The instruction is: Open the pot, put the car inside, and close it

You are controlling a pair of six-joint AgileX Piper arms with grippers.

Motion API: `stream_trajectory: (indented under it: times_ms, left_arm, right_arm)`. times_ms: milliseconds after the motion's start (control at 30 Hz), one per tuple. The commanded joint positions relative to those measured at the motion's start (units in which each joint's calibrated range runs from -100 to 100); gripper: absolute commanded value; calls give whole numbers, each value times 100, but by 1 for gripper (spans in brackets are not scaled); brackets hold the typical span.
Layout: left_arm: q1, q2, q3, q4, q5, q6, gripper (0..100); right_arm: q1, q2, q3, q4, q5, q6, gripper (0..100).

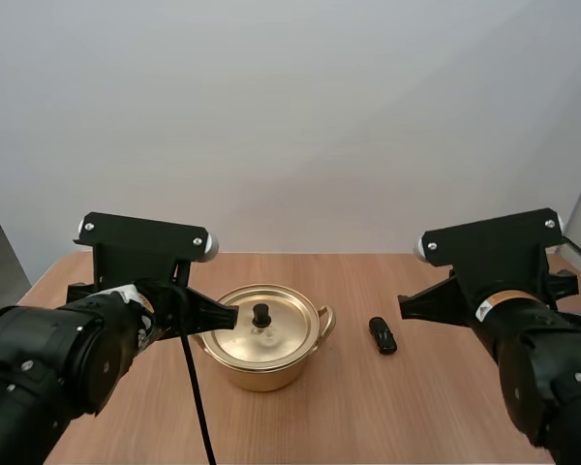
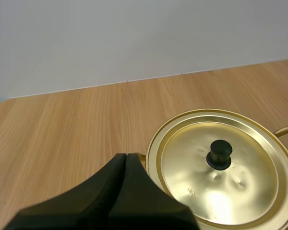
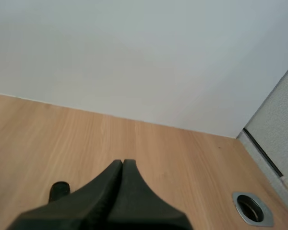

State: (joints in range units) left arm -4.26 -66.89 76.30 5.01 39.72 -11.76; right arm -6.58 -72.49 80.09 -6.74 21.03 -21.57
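Brass pot [image 1: 261, 366] sits lower centre of the high view with its lid [image 1: 276, 331] on. The small black car [image 1: 382, 335] lies on the table [image 1: 387, 417] just right of it, not touching. My left gripper [image 1: 234, 317], fingers pressed together into one wedge on nothing, is close by the pot's left rim; my right gripper [image 1: 404, 306], likewise closed and empty, hangs near the car's right side.

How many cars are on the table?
1: the black car lies on the table, right of the pot, apart from it. The lid is on, so the inside is hidden.
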Motion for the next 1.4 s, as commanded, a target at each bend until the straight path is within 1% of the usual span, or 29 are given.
stream_trajectory:
  times_ms: [0, 67, 133, 233, 300, 400, 467, 500, 567, 600, 633, 667, 700, 767, 800, 833, 867, 1033, 1200, 1367]
  left_arm:
    - [5, 88, -126, -129, -514, 499, 0]
    - [-2, 151, -234, -319, -488, 1185, 0]
    - [-2, 290, -404, -732, -177, 1676, 0]
    - [-2, 656, -645, -1513, 507, 2371, 0]
    - [-2, 999, -758, -1990, 896, 2948, 0]
    - [-2, 1600, -904, -2436, 1188, 3344, 0]
    - [-2, 1997, -959, -2652, 1231, 3569, 0]
    - [-8, 2182, -979, -2755, 1253, 3663, 2]
    - [-65, 2507, -1050, -2913, 1398, 3870, 8]
    - [-101, 2617, -1096, -2912, 1414, 3912, 15]
    - [-151, 2735, -1128, -2912, 1437, 3912, 24]
    - [-206, 2840, -1187, -2912, 1458, 3912, 35]
    - [-260, 2910, -1235, -2912, 1458, 3912, 44]
    - [-339, 3078, -1378, -2912, 1411, 3898, 65]
    - [-347, 3156, -1439, -2912, 1360, 3872, 71]
    - [-357, 3237, -1516, -2877, 1339, 3852, 72]
    - [-357, 3324, -1590, -2829, 1339, 3827, 71]
    - [-357, 3757, -1864, -2804, 1110, 3827, 71]
    - [-381, 4265, -2116, -2832, 1094, 3827, 71]
    - [-381, 4723, -2164, -2791, 1138, 3837, 71]
  right_arm:
    - [-4, 209, -397, 400, 1209, 35, 0]
    - [-4, 297, -549, 774, 1441, 22, 0]
    - [23, 428, -666, 1225, 1554, -123, 0]
    - [109, 621, -713, 1884, 1845, -745, 0]
    - [182, 746, -713, 2180, 2070, -1086, 0]
    - [270, 937, -730, 2293, 2132, -1351, 0]
    - [286, 1047, -809, 2309, 2132, -1351, 0]
    - [293, 1119, -864, 2368, 2132, -1351, 11]
    - [293, 1313, -971, 2468, 2112, -1385, 40]
    - [293, 1406, -1026, 2540, 2074, -1467, 58]
    - [293, 1540, -1074, 2542, 2060, -1546, 75]
    - [293, 1687, -1102, 2542, 2035, -1546, 84]
    - [293, 1862, -1153, 2542, 2031, -1546, 87]
    - [293, 2251, -1223, 2530, 1909, -1546, 81]
    - [293, 2413, -1241, 2530, 1824, -1546, 78]
    - [293, 2607, -1254, 2530, 1703, -1546, 78]
    - [293, 2786, -1284, 2530, 1582, -1555, 78]
    - [293, 3420, -1555, 2517, 1469, -1679, 79]
    - [293, 3700, -1844, 2517, 1432, -1679, 79]
    - [293, 3844, -1885, 2517, 1386, -1731, 79]
